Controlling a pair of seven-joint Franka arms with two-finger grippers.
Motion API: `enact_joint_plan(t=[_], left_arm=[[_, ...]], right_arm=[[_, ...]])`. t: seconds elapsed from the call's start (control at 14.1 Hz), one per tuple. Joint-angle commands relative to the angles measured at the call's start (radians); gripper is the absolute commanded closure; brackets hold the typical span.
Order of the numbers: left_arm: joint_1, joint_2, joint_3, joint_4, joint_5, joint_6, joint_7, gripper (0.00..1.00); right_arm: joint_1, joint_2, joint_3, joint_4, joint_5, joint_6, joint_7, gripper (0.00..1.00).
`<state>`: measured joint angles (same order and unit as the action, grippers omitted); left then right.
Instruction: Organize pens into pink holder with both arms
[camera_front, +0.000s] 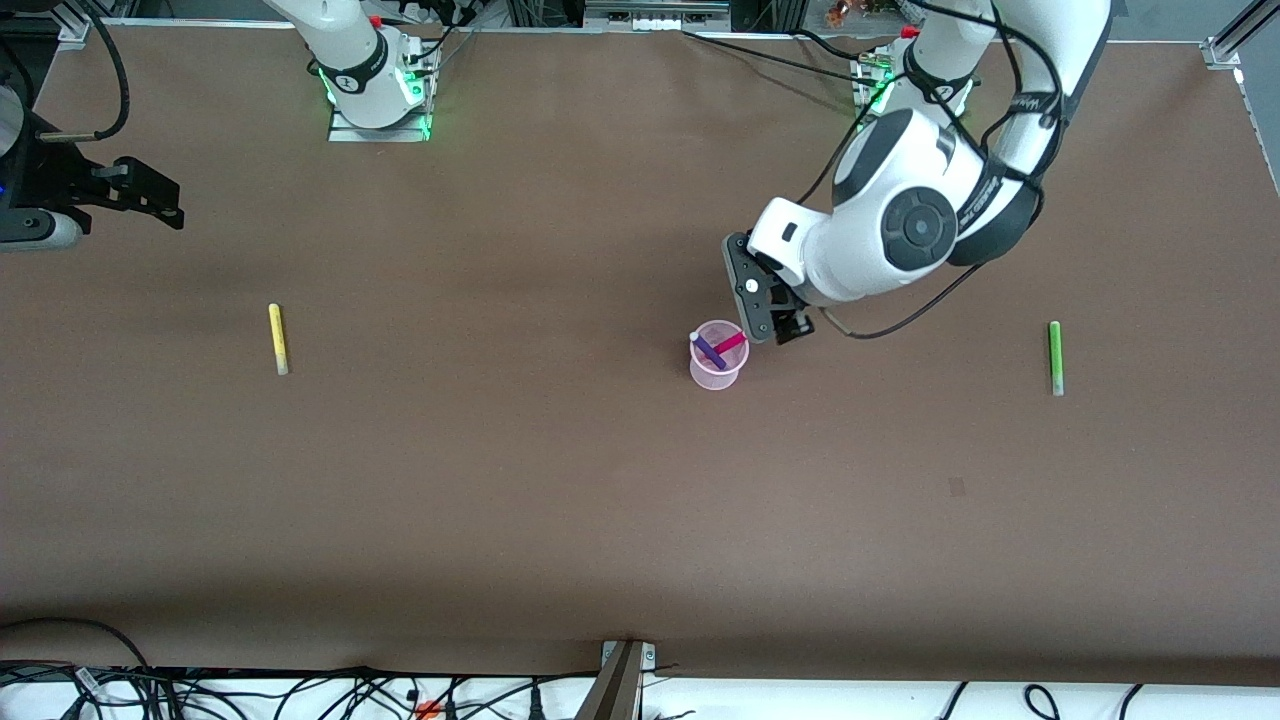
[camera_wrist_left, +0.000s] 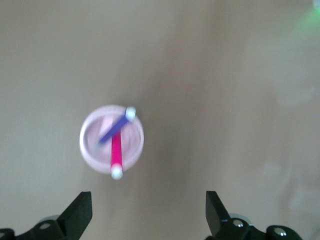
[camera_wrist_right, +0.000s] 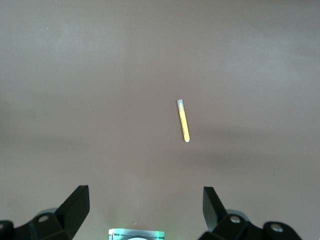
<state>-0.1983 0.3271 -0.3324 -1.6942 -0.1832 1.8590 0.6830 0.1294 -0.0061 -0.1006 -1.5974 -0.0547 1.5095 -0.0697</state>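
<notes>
The pink holder (camera_front: 718, 356) sits at centre frame with the purple pen (camera_front: 708, 349) and magenta pen (camera_front: 731, 343) leaning inside. The left end effector (camera_front: 775, 325) hovers beside its rim, fingers spread and empty, likely just after a drop. The right end effector (camera_front: 150, 200), also spread, waits at upper left. The yellow pen (camera_front: 277, 338) and green pen (camera_front: 1054, 357) lie apart on open table (camera_front: 500, 480).

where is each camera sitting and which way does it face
Front view: high across the table, facing both arm bases; the left tool hangs open beside the pink holder, the right tool waits open at the right arm's end.
Left wrist view: looks down past its open fingers onto the holder with purple pen and magenta pen.
Right wrist view: looks down onto the yellow pen.
Front and left wrist views share the holder.
</notes>
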Motion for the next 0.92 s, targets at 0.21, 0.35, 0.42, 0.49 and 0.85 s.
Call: enact_joint_plan(t=[0.21, 0.35, 0.42, 0.49, 0.85], left_arm=[[0.026, -0.068, 0.021, 0.129, 0.290, -0.227, -0.376, 0.00], [0.081, -0.134, 0.024, 0.160, 0.321, -0.259, -0.395, 0.00], [0.111, -0.149, 0.026, 0.195, 0.320, -0.317, -0.405, 0.00], [0.137, -0.151, 0.024, 0.241, 0.312, -0.358, -0.436, 0.00], [0.140, -0.288, 0.258, 0.087, 0.153, -0.277, -0.637, 0.00]], right_arm=[[0.013, 0.015, 0.002, 0.014, -0.016, -0.002, -0.004, 0.00], [0.013, 0.015, 0.002, 0.014, -0.016, 0.000, -0.002, 0.00], [0.013, 0.015, 0.002, 0.014, -0.014, -0.002, -0.002, 0.00], [0.013, 0.015, 0.002, 0.016, -0.013, 0.001, -0.002, 0.00], [0.027, 0.017, -0.002, 0.019, -0.017, 0.003, -0.002, 0.00]])
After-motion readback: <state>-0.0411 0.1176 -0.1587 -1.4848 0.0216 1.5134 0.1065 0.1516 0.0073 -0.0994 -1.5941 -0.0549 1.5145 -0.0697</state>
